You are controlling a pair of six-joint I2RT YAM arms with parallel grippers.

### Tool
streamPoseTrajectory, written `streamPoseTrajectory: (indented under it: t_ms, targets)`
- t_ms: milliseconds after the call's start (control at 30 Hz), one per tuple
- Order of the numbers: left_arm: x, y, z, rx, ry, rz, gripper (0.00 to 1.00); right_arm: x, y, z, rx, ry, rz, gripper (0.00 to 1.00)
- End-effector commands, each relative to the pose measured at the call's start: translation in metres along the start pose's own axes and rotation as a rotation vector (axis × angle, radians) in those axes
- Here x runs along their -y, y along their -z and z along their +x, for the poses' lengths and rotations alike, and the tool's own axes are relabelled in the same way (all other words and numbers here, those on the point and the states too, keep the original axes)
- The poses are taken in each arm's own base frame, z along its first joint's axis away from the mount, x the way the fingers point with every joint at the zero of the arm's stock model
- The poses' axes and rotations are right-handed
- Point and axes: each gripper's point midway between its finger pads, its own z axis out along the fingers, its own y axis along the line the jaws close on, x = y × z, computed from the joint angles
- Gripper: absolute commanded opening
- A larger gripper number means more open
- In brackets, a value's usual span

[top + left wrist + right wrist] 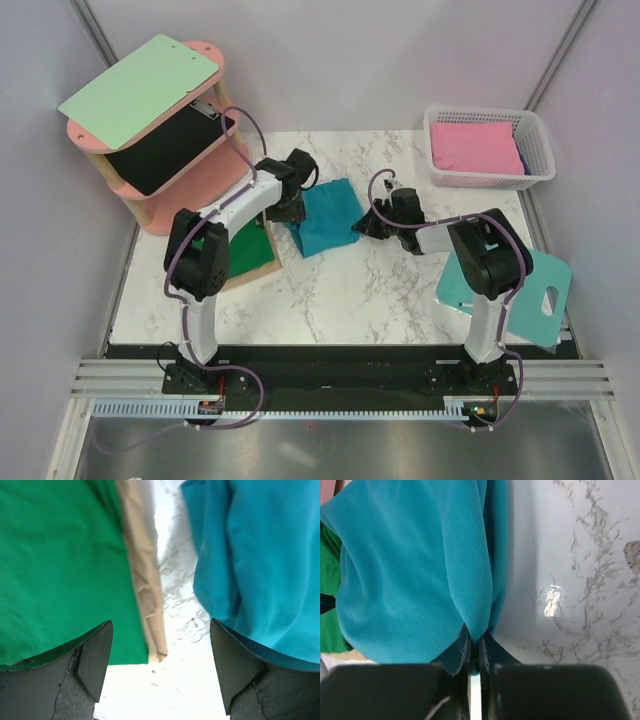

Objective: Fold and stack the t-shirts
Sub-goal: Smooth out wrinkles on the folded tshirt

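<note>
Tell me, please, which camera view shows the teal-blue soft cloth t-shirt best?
The top external view: it shows nearly the whole bunched teal-blue t-shirt on the marble table. The right wrist view shows only cloth pinched in the right gripper; the left wrist view catches one edge.

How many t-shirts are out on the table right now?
2: a teal-blue t-shirt at the centre, a green t-shirt at the left. The basket holds pink cloth, maybe more.

The teal-blue t-shirt [328, 215] is found folded into a rumpled, compact bundle at mid-bench [340, 295], nearer the far edge, its right side pinched by the right hand [475, 639]. The green t-shirt [245, 250] is folded flat by the left edge, apart from it.
</note>
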Motion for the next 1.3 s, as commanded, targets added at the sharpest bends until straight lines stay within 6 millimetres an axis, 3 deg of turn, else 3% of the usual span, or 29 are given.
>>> streamPoseTrajectory:
  t_ms: [0, 67, 100, 267, 367, 567, 667, 733, 833, 967, 1133, 1267]
  targets:
    - [-0.013, 0.012, 0.001, 0.032, 0.103, 0.030, 0.84, -0.009, 0.005, 0.002, 0.001, -0.017, -0.050, 0.03]
    - [-0.006, 0.020, -0.003, 0.066, 0.124, 0.101, 0.84, -0.006, 0.019, 0.006, 0.012, -0.011, -0.021, 0.01]
    - [-0.009, 0.014, 0.009, 0.051, 0.120, 0.103, 0.84, 0.000, 0.024, 0.008, 0.018, -0.010, 0.007, 0.00]
    - [0.021, 0.030, 0.012, 0.108, 0.167, 0.366, 0.85, 0.009, 0.046, 0.012, 0.032, 0.015, 0.068, 0.00]
    - [0.044, 0.031, 0.021, 0.104, 0.181, 0.518, 0.84, 0.011, 0.047, 0.011, 0.027, 0.024, 0.078, 0.01]
    - [0.073, 0.055, 0.012, 0.144, 0.221, 0.729, 0.85, 0.017, 0.041, 0.018, 0.004, 0.012, 0.081, 0.01]
    - [0.086, 0.053, 0.014, 0.102, 0.226, 0.773, 0.85, 0.019, 0.038, 0.022, -0.007, -0.004, 0.082, 0.02]
    - [0.091, 0.040, 0.021, 0.065, 0.233, 0.753, 0.85, 0.020, 0.037, 0.023, -0.012, -0.010, 0.077, 0.02]
    - [0.088, 0.020, 0.032, 0.027, 0.248, 0.691, 0.85, 0.020, 0.036, 0.024, -0.017, -0.014, 0.075, 0.02]
    - [0.078, 0.018, 0.039, 0.032, 0.262, 0.659, 0.84, 0.020, 0.037, 0.024, -0.018, -0.010, 0.076, 0.02]
    - [0.058, 0.049, 0.031, 0.123, 0.277, 0.687, 0.84, 0.022, 0.037, 0.025, -0.024, -0.008, 0.079, 0.02]
    - [0.046, 0.084, 0.022, 0.185, 0.287, 0.745, 0.84, 0.022, 0.035, 0.026, -0.028, -0.016, 0.073, 0.02]
